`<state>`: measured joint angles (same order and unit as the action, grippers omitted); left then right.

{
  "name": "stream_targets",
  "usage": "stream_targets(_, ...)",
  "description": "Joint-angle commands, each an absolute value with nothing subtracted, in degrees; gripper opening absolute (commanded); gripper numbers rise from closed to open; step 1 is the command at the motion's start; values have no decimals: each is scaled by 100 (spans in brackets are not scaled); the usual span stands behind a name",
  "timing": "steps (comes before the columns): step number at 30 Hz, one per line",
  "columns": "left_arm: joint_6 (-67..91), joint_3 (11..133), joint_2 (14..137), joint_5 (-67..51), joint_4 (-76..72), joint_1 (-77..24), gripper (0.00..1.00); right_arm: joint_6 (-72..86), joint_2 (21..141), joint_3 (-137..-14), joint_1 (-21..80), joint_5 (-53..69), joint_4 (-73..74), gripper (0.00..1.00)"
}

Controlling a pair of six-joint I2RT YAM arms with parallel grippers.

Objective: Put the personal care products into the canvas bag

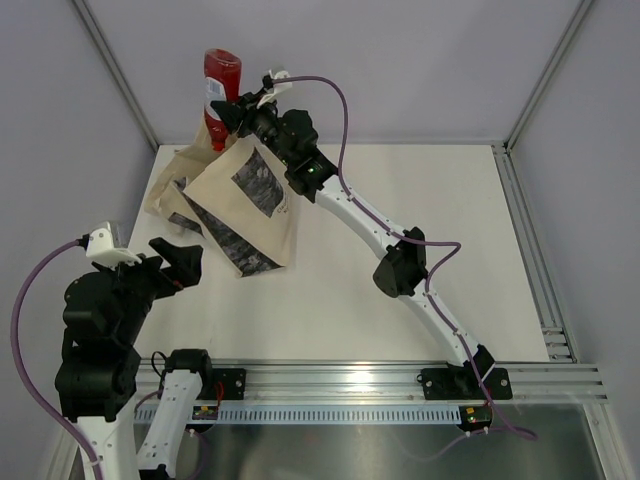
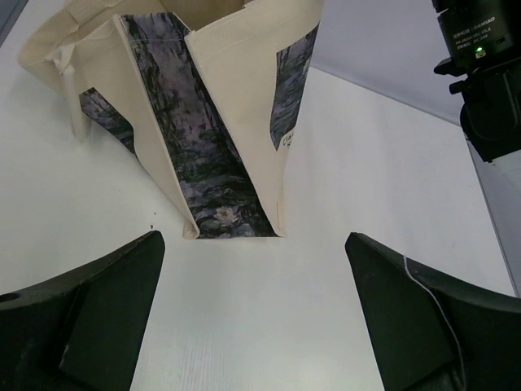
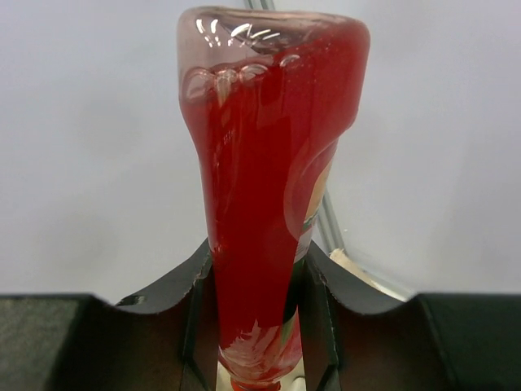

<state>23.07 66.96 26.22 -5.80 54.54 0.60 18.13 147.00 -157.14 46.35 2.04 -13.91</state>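
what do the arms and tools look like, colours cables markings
White links with black joint housings on the left arm and right arm. The left tool and right tool are black, with two wedge-shaped fingers. A purple cable trails along each arm; a green light glows near the right wrist.
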Motion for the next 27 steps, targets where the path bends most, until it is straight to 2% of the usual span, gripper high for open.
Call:
stream_targets(1, 2478, 6952, 2505, -633, 5388, 35, 99, 1109, 14405, -15865, 4711, -71, -2821, 0)
stream_targets(5, 2689, 6829, 2400, -650, 5309, 35, 99, 327, 14109, -15181, 4702, 710, -2575, 0)
stream_targets(6, 2724, 6751, 2373, -650, 5265, 35, 99, 47, 13976, -14665, 4685, 1156, -2601, 1)
stream_targets(8, 2794, 6645, 2242, -624, 5238, 35, 99, -385, 13503, -14066, 4632, 1867, -2891, 8)
stream_targets(12, 2865, 6408, 1996, -510, 5177, 44, 99, -1202, 12930, -13002, 4632, 2530, -2778, 19)
stream_targets(16, 2883, 6285, 1820, -457, 5133, 44, 99, -1555, 12499, -12499, 4605, 2707, -2427, 31)
stream_targets(20, 2786, 6240, 1767, -483, 5124, 44, 99, -1696, 12015, -12007, 4500, 2777, -2163, 37)
stream_targets(23, 2699, 6188, 1758, -545, 5107, 35, 99, -1863, 11831, -11760, 4395, 2742, -1741, 51)
stream_targets(25, 2663, 6161, 1775, -606, 5054, 35, 99, -1968, 11804, -11768, 4307, 2699, -1382, 65)
stream_targets(27, 2628, 6126, 1784, -668, 5001, 35, 99, -2030, 11847, -11856, 4237, 2759, -1127, 71)
